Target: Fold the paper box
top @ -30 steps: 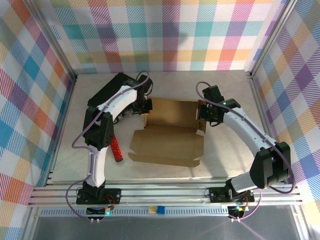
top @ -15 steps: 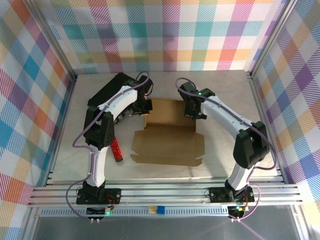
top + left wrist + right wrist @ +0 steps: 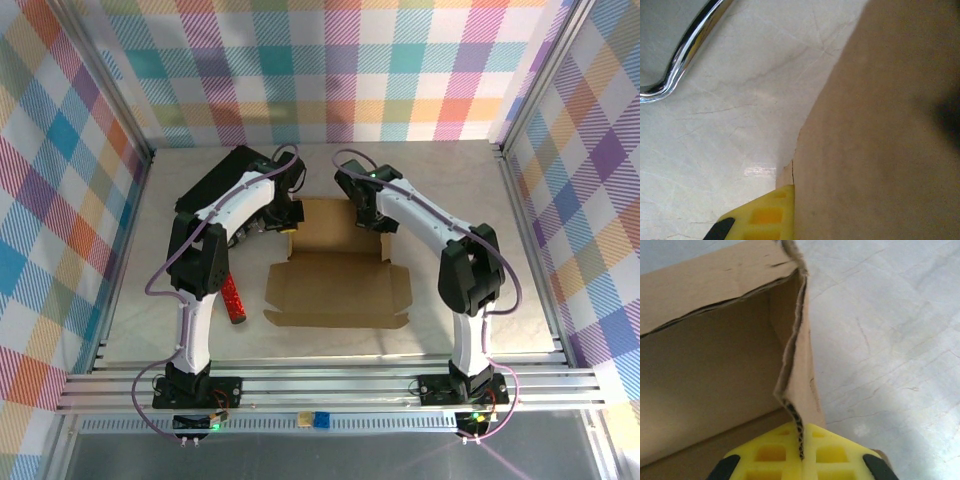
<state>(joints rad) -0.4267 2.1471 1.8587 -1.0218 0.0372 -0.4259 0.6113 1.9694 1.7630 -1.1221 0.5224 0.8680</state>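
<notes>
The paper box [image 3: 336, 288] lies partly folded in the middle of the table, its front panel flat and its back part raised into walls. My left gripper [image 3: 289, 222] is at the box's back left corner. In the left wrist view one yellow finger [image 3: 765, 216] presses against the cardboard wall [image 3: 880, 140], which hides the other finger. My right gripper [image 3: 373, 222] is at the back right corner. Its two yellow fingers are shut on the edge of an upright cardboard wall [image 3: 797, 365], the gripper [image 3: 802, 440] pinching the corrugated rim.
A black flat case [image 3: 215, 182] lies at the back left under the left arm, its metal handle [image 3: 682, 52] close to the box. A red stick [image 3: 233, 296] lies left of the box. A small blue item [image 3: 321, 419] sits on the front rail.
The right arm has swung left from beyond the box's right side and taken hold of the right wall, drawing it inward. The left arm has stayed put.
</notes>
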